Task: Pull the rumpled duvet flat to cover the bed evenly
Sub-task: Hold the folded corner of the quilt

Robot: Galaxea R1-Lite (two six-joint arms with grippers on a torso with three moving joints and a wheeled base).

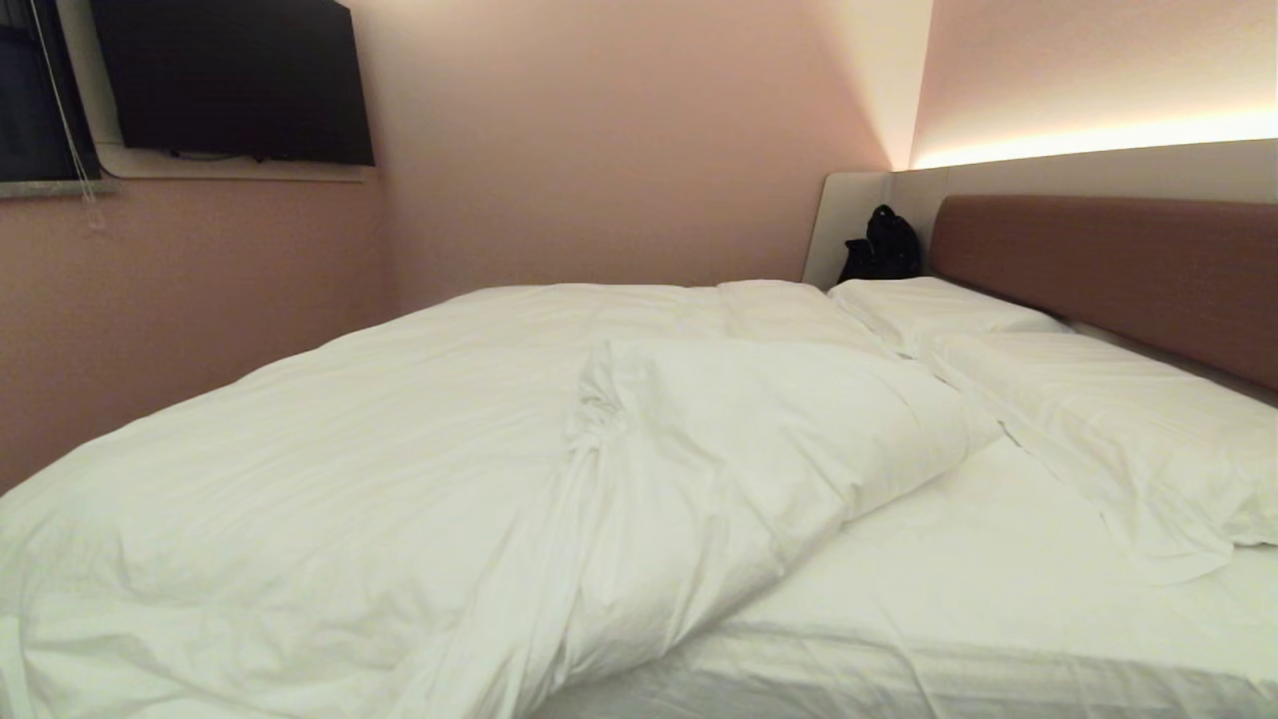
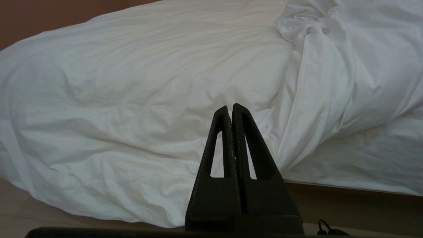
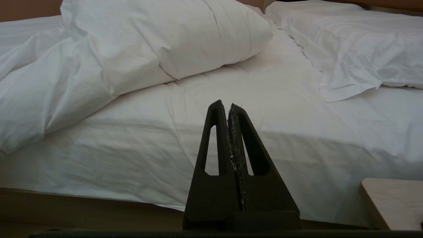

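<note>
Nothing started yet, by my reading. My left tool (image 2: 230,107) sits closed and empty, off the near edge of the bed (image 3: 82,205), facing the bulk of the duvet (image 1: 379,469). My right tool (image 3: 228,105) is likewise closed on nothing, facing the bare mattress sheet (image 3: 264,132).

Duvet lies bunched toward the foot end, spilling over the near edge there. One corner is folded back on itself in a thick lump around the middle of the bed. Sheet is exposed from that fold up to the two pillows (image 1: 1098,429) at the headboard (image 1: 1118,270). Far edge probably covered, but I cannot see over the hump.

Left to do: all of it. Grip the folded corner, draw it toward the headboard end, then even out the near edge overhang. Black bag (image 1: 881,247) in the far headboard corner, out of the way.
</note>
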